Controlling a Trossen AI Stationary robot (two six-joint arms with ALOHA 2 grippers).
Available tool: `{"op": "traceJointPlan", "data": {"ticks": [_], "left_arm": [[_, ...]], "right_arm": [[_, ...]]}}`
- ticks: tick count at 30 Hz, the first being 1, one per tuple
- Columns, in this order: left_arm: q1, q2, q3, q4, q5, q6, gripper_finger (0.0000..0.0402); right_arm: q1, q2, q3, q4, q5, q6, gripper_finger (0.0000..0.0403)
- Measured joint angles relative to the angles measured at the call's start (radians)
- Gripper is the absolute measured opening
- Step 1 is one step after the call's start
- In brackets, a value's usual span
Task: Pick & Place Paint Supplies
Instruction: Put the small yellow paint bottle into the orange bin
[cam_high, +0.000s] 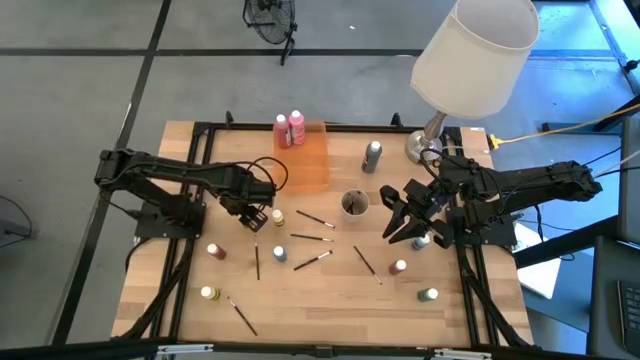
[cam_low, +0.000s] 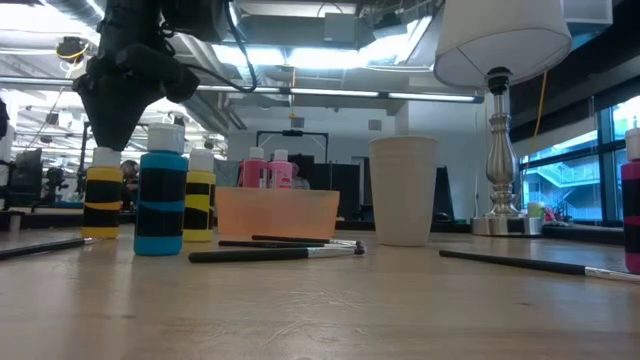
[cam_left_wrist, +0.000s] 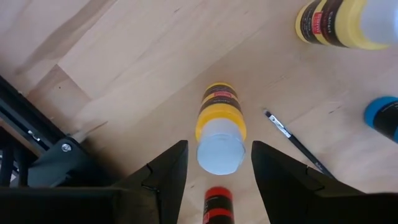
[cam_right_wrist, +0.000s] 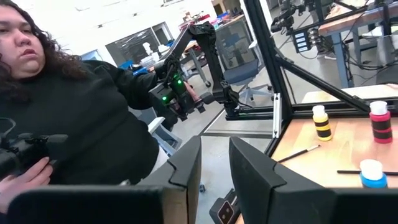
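left gripper: mine, fingers partly open, hanging above the left-centre of the table, pointing down.
yellow bottle: upright directly under my left gripper, white cap sitting in the gap between both fingers; no contact visible on either side.
red bottle: just beside the yellow bottle, partly hidden between my fingers.
second yellow bottle: well apart, lying off to one side of my reach.
blue bottle: near that one, only its edge shows.
paintbrush: flat on the wood, near the yellow bottle, not touching it.
right gripper: mine too, slightly open, raised over the table's right side near the grey cup.
orange tray: far side, two pink bottles at its corner.
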Motion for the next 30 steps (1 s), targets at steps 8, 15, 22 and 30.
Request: {"op": "traceJointPlan", "data": {"ticks": [8, 15, 22, 30], "left_arm": [[0.0, 0.0, 0.0, 0.006, -0.036, -0.011, 0.0174], [-0.001, 0.0, -0.001, 0.006, -0.001, -0.026, 0.0174], [-0.001, 0.007, -0.001, 0.006, 0.008, -0.025, 0.0174], [-0.001, 0.013, -0.001, 0.009, 0.005, -0.018, 0.0174]], "right_arm": [[0.0, 0.0, 0.0, 0.0, 0.01, -0.004, 0.0087], [0.0, 0.0, 0.0, 0.0, 0.011, -0.004, 0.0087], [0.0, 0.0, 0.0, -0.001, 0.011, -0.004, 0.0087], [0.0, 0.0, 0.0, 0.0, 0.011, -0.004, 0.0087]]}}
